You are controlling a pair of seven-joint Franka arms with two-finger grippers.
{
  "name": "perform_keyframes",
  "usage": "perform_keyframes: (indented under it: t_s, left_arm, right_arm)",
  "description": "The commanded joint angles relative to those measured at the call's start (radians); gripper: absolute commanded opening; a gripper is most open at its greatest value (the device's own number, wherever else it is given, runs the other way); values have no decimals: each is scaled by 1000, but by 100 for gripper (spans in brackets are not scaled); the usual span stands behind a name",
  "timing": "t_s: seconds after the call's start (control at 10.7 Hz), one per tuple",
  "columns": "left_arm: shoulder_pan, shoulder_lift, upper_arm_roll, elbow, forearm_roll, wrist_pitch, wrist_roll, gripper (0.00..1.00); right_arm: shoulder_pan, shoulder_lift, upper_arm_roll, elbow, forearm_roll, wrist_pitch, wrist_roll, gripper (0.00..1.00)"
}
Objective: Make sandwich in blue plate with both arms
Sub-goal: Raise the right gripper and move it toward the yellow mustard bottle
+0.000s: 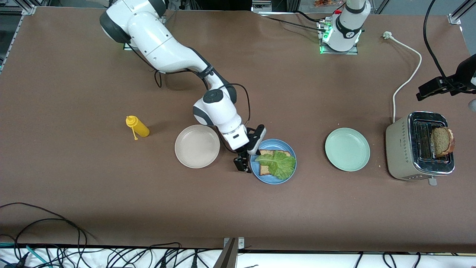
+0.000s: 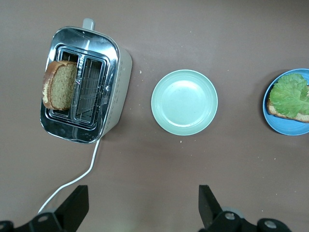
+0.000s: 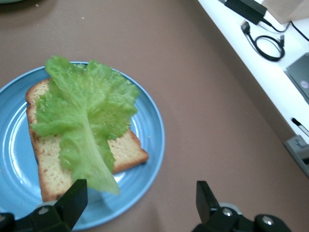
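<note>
The blue plate (image 1: 272, 180) holds one bread slice (image 1: 264, 170) with a lettuce leaf (image 1: 279, 162) lying on it. My right gripper (image 1: 243, 163) is open and empty, low at the plate's rim on the side toward the cream plate. In the right wrist view its gripper (image 3: 140, 208) straddles the plate's rim (image 3: 152, 145), just clear of the lettuce (image 3: 87, 116) and bread (image 3: 48, 166). A second bread slice (image 1: 441, 140) stands in the toaster (image 1: 405, 152). My left gripper (image 1: 422, 95) is open and empty, high over the table near the toaster (image 2: 113, 87).
A mint-green plate (image 1: 347, 149) lies between the blue plate and the toaster. A cream plate (image 1: 197, 146) and a yellow squeeze bottle (image 1: 138, 127) are toward the right arm's end. The toaster's white cord (image 1: 407, 80) runs toward the bases.
</note>
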Motion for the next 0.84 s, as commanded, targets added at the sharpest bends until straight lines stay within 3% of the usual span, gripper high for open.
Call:
perform_keyframes:
  t_s: [0.0,0.28,0.47,0.75]
  left_arm:
    - [8,-5,-1,8,8,-1,22,100]
    - [8,-5,-1,8,8,0,22,100]
    - [8,-5,-1,8,7,0,22,100]
    - [8,-5,-1,8,7,0,22,100]
  right_arm:
    - [-114,-225,104,-218,34,-174,3,100]
    - [-200,-448,145,-354,152,-390,11,100]
    - [-223,-571,139,-338,249,-670,11,100]
    - [-326,-692,138,-333,280,-942,11,100]
